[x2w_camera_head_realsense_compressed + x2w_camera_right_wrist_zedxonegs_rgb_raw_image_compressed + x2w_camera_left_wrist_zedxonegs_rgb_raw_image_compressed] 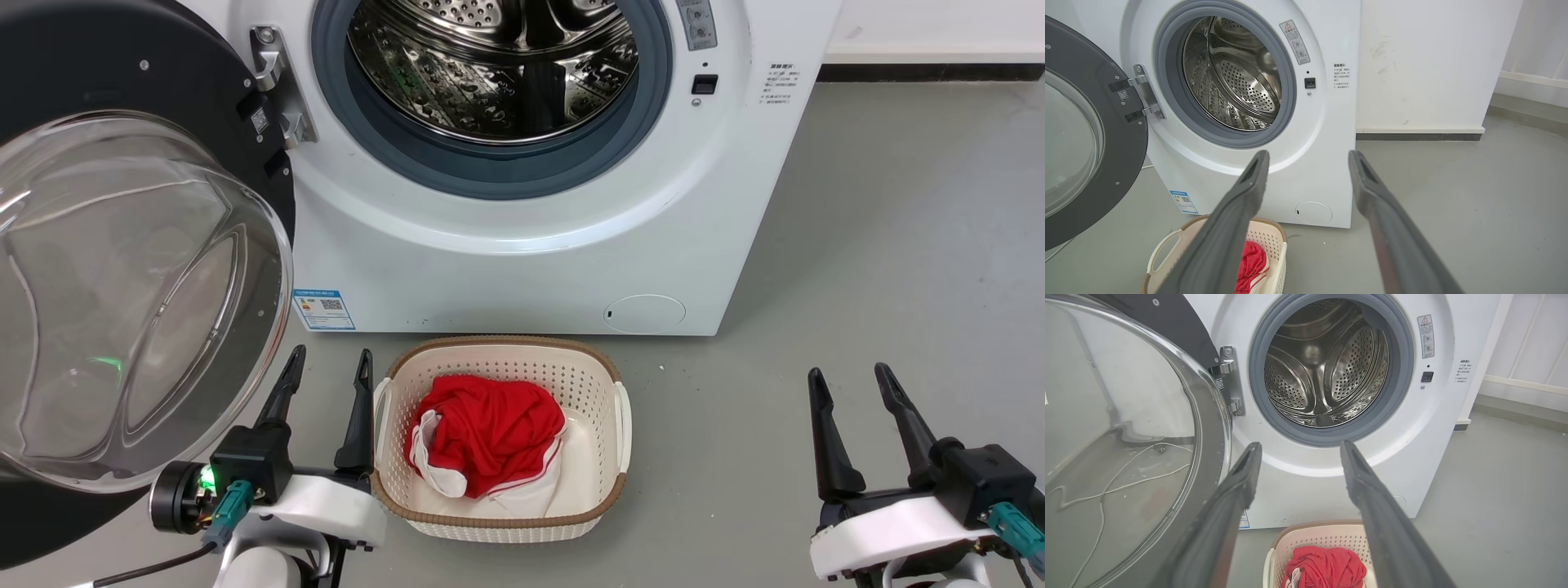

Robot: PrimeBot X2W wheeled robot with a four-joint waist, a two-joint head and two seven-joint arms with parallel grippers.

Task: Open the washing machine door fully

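Observation:
The white washing machine [522,269] [1306,486] [1314,171] stands ahead with its steel drum exposed. The washing machine door [122,278] [1126,457] [1081,139], black-rimmed with a bulging clear glass bowl, hangs swung out to the left on its metal hinge [277,90]. My left gripper [329,363] [1298,447] is open at the lower left, just right of the door's lower edge, holding nothing. At the lower right my right gripper [849,376] [1308,155] stands open over bare floor, well away from the machine.
A white perforated laundry basket [498,359] [1306,539] [1167,245] with a brown rim sits on the grey floor before the machine, holding red and white cloth [486,433]. A white wall with dark skirting [1421,136] lies right of the machine.

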